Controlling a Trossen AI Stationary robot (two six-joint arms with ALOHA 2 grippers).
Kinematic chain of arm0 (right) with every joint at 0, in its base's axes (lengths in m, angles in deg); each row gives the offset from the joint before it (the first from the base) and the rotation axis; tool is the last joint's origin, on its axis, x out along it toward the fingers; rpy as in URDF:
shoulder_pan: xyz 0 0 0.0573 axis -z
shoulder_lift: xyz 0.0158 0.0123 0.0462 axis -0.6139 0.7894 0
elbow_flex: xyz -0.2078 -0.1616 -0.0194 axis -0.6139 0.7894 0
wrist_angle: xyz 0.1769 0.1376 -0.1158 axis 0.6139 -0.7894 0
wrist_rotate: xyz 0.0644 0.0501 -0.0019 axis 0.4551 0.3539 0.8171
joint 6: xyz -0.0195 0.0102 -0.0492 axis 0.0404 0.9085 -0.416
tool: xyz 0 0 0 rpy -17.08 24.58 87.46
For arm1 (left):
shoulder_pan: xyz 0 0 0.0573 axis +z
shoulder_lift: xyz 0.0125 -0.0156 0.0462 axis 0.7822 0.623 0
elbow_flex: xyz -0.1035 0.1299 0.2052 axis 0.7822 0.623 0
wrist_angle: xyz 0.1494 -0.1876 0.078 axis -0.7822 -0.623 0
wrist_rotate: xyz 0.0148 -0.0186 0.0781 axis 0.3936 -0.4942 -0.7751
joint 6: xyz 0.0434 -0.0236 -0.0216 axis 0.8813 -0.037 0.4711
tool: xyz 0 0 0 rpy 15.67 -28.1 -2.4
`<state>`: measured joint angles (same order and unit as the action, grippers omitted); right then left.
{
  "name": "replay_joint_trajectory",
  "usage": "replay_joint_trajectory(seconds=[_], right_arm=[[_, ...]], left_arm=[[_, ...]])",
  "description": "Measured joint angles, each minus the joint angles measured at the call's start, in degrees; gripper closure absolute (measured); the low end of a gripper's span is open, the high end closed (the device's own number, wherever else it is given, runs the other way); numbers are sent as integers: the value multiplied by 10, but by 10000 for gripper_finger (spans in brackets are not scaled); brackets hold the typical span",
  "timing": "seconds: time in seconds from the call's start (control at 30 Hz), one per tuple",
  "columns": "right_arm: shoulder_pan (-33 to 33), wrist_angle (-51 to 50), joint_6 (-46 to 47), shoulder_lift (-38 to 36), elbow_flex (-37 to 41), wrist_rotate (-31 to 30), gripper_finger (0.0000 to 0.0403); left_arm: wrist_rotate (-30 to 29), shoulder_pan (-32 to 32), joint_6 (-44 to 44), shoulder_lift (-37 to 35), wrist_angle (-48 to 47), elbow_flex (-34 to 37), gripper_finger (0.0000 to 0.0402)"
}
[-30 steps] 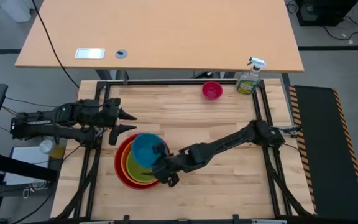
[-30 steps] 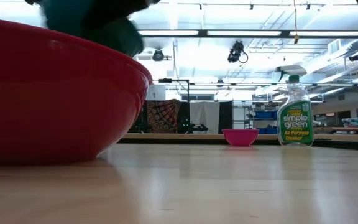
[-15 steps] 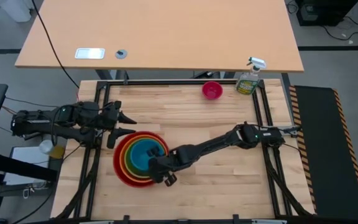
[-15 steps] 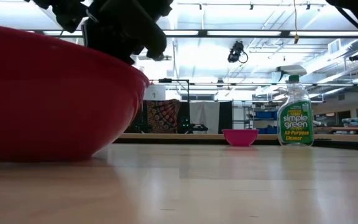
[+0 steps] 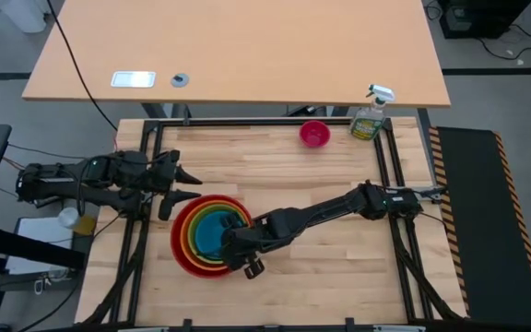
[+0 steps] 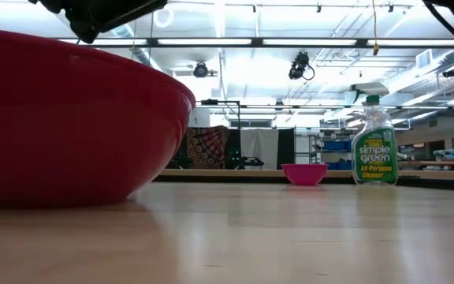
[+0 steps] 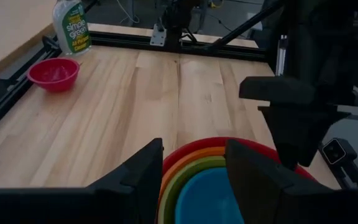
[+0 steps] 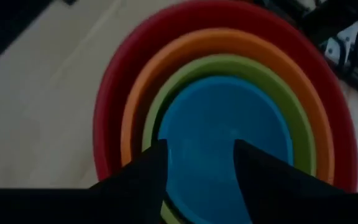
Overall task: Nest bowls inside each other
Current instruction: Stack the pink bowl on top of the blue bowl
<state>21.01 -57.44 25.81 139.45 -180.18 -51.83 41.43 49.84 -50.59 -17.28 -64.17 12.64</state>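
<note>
A stack of bowls stands at the table's near left: red (image 5: 181,247) outermost, then orange (image 5: 189,242), green (image 5: 194,236) and blue (image 5: 210,231) innermost, each resting in the one below. The pink bowl (image 5: 314,134) sits alone on its base near the far edge. My right gripper (image 5: 231,251) hovers open over the stack's near-right rim; in its wrist view the fingers (image 8: 142,177) stand above the blue bowl (image 8: 225,134). My left gripper (image 5: 192,183) waits open just beyond the stack's far-left rim.
A spray bottle of green cleaner (image 5: 370,115) stands at the far right, beside the pink bowl. A black frame rail (image 5: 265,121) runs round the table. Bare wood lies between the stack and the pink bowl.
The blue bowl, held tilted above the stack a second ago, has come down into the green bowl and now lies level in it. My right gripper went down with it, let go, and has lifted a little off the stack.
</note>
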Motion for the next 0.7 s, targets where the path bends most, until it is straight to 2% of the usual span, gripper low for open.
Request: replay_joint_trajectory(seconds=[0.4, 0.53, 0.7], right_arm=[[13, 63, 5, 5, 111, 28, 223], [14, 40, 8, -4, 98, -9, 224], [19, 3, 35, -65, 91, -82, 225]], left_arm=[[0, 0, -2, 0, -12, 0, 226], [0, 0, -3, 0, -12, 0, 226], [0, 0, -5, 0, -17, -1, 226]])
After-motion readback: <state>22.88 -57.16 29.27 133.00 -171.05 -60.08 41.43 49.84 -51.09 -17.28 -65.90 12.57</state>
